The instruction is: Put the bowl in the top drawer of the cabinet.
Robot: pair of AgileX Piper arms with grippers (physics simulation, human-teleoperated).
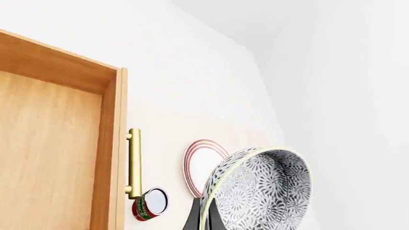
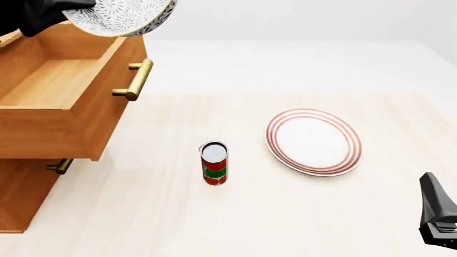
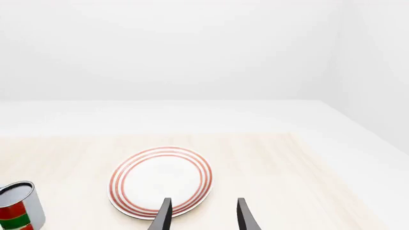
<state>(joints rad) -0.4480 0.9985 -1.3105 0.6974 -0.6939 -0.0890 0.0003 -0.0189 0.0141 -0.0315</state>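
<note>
The bowl (image 2: 123,15), white with a dense dark floral pattern, hangs tilted in the air over the front right corner of the open top drawer (image 2: 53,80). My left gripper (image 2: 68,15) is shut on its rim. In the left wrist view the bowl (image 1: 263,189) fills the near field, with the dark fingers (image 1: 191,219) pinching its edge beside the drawer's brass bar handle (image 1: 134,163). The drawer is pulled out of the orange-brown cabinet (image 2: 21,198) and nothing lies inside it. My right gripper (image 3: 203,218) is open and holds nothing, low at the table's near right (image 2: 437,211).
A red and green can (image 2: 214,163) stands upright mid-table. A flat white plate with red rings (image 2: 313,142) lies to its right, just ahead of the right gripper. The lower drawer's small brass handle (image 2: 61,166) shows under the open drawer.
</note>
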